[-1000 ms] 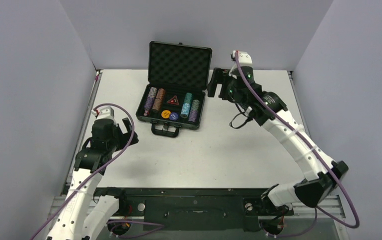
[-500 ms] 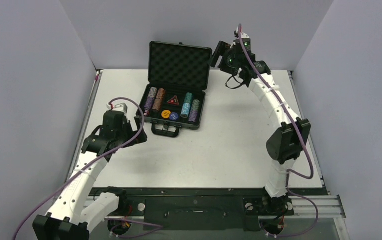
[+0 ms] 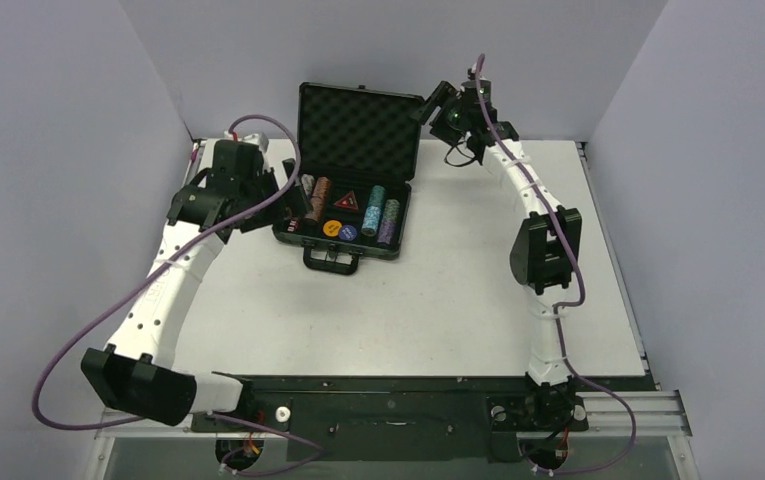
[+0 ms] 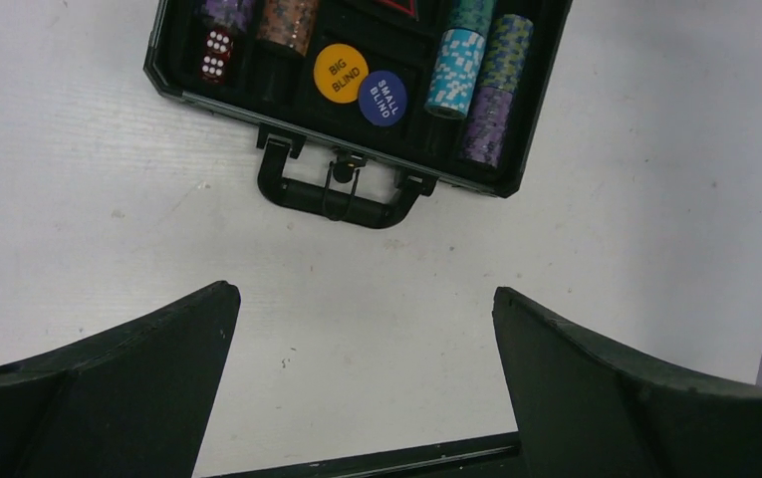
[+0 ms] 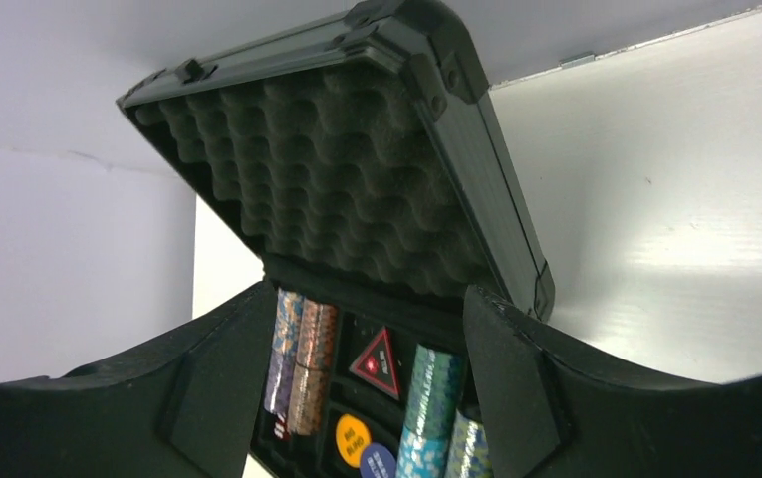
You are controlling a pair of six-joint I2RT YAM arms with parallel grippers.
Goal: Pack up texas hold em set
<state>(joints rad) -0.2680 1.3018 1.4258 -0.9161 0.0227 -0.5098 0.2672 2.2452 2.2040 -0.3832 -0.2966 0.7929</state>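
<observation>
Left pincer (image 4: pixel 362 294) agape above white table (image 3: pixel 408 300) — lilac walls (image 3: pixel 58 110).

Briefcase (image 3: pixel 358 130): black throughout, handle (image 4: pixel 377 216) included; lid foam is dark grey-black in an egg-crate pattern.
Purple chip stack (image 4: pixel 484 124): purple with speckled edges.
Brown chip stack (image 4: pixel 287 18): brown with pale flecks.
Teal chip stack (image 4: pixel 453 72): teal with white checked markings.
Dice (image 4: pixel 215 55): red with white pips.
Yellow disc (image 4: pixel 341 73): black lettering.
Blue disc (image 4: pixel 382 98): dark blue with white lettering.
Triangle (image 5: pixel 377 360): black with a red border and a red centre mark.
Left hand (image 4: pixel 362 294) and right hand (image 5: pixel 367 299): black fingers.
Arms (image 3: pixel 173 290): white links, black joints.
Cables (image 3: pixel 68 350): purple.
Bench (image 3: pixel 408 300): white.
Walls (image 3: pixel 58 150): pale lavender-grey.
</observation>
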